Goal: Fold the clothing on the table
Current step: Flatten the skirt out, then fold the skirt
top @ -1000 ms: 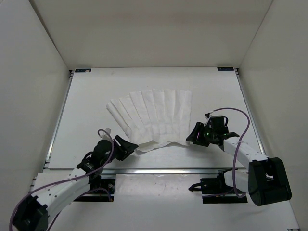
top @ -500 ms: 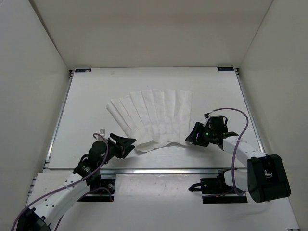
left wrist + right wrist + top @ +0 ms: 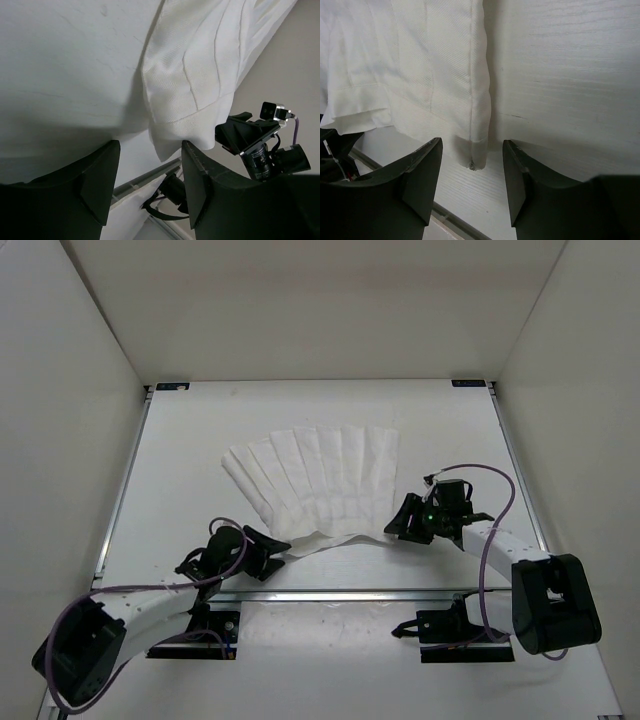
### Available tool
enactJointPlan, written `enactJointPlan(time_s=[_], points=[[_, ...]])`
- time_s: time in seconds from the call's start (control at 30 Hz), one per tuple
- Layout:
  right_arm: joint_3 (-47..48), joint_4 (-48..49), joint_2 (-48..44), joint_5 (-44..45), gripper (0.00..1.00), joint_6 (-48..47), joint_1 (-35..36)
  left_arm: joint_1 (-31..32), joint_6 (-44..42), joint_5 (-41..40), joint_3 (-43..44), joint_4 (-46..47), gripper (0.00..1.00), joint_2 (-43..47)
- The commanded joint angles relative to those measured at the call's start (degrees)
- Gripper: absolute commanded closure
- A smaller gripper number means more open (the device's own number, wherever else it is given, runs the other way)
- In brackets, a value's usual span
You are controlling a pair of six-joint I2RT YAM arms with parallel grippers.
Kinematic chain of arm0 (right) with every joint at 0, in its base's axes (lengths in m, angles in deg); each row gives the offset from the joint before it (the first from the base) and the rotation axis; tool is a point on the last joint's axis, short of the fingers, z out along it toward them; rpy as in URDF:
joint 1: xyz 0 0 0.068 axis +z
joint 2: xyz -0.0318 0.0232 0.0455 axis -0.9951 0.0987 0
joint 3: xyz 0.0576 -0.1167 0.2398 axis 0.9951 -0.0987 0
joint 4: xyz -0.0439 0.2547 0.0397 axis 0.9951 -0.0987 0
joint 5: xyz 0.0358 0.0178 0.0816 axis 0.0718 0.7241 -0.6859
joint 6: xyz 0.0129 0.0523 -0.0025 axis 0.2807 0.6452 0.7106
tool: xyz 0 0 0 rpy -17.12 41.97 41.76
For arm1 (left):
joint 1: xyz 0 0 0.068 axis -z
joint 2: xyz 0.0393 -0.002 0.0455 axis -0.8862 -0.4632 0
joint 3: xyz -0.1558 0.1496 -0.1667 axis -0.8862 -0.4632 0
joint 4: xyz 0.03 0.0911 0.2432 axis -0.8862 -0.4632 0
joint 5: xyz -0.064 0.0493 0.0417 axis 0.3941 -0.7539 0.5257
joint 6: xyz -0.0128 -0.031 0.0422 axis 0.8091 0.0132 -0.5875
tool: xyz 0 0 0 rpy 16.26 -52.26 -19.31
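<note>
- Left side first: the left jaws sit low at the near-left corner of the clothing [image 3: 320, 480]. They're gaping, with nothing in them. In the left wrist view that corner pokes into the gap between the fingers [image 3: 95, 185], and I can't see either one touching it.
- I'd nudge in a bit deeper before closing. Right now only the very tip of the corner would get pinched, and thin fabric like this probably slips out.
- Middle: the clothing lies fanned out mid-worktop [image 3: 170, 470], with the pleats running away from the arms and the narrow edge nearest them. That near edge looks slightly curled up, which should help the lower finger get under.
- Right side: the right jaws are only part open, and empty. They straddle the near-right corner, with the side seam running straight into the gap.
- My guess is it's best to close both sides together, lift evenly and carry the near edge over toward the far one. If one side goes first, the pleats likely skew.
</note>
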Motion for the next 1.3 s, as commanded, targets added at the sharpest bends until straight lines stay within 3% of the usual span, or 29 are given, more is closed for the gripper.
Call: enactJointPlan(time_s=[0.0,0.07,0.13,0.2,0.3,0.47,0.63,0.77,0.8,0.83,0.93,1.27], points=[[1.18,2.43,0.64,-1.27,0.52,-0.01,-0.33,1.92,-0.03,-2.14,-0.7,3.39,0.36,-6.47],[1.26,1.9,1.08,-0.58,0.52,-0.01,0.37,2.19,-0.56,-2.41,1.25,4.8,0.42,-9.73],[0.91,2.08,0.64,0.22,0.52,-0.53,0.9,2.54,-1.35,-2.58,2.04,5.5,0.56,-12.01],[0.65,2.16,0.73,-0.13,0.54,-0.36,0.64,2.46,-1.61,-2.41,1.61,5.42,0.8,-12.2],[0.12,2.43,1.52,-0.39,0.61,-0.97,0.46,1.58,-2.14,-2.23,1.26,5.24,1.0,-11.5],[0.73,1.56,2.49,-2.24,1.0,-1.15,1.07,-0.44,-5.04,-0.83,-0.59,3.06,1.0,-6.85],[0.65,-4.59,-3.3,0.65,1.0,-1.85,1.69,-4.91,-13.98,3.56,-0.94,-5.11,1.0,0.7],[-0.23,-10.05,-7.79,-0.82,1.0,-4.22,-3.22,-8.26,-18.83,6.29,-2.52,-11.01,1.0,7.73],[-0.49,-10.66,-8.49,-1.01,0.95,-4.66,-3.84,-8.27,-19.02,7.08,-4.18,-11.28,1.0,8.53],[-0.76,-11.01,-8.94,-1.88,0.81,-4.4,-2.98,-8.35,-18.84,7.17,-5.24,-11.02,1.0,9.24],[-0.06,-11.37,-9.38,0.38,0.63,-2.39,2.2,-6.25,-17.53,7.26,-7.53,-9.87,1.0,11.44],[-3.48,-7.16,-8.51,4.09,0.55,2.28,8.89,-8.18,-17.53,8.05,-11.39,-15.67,1.0,23.04]])
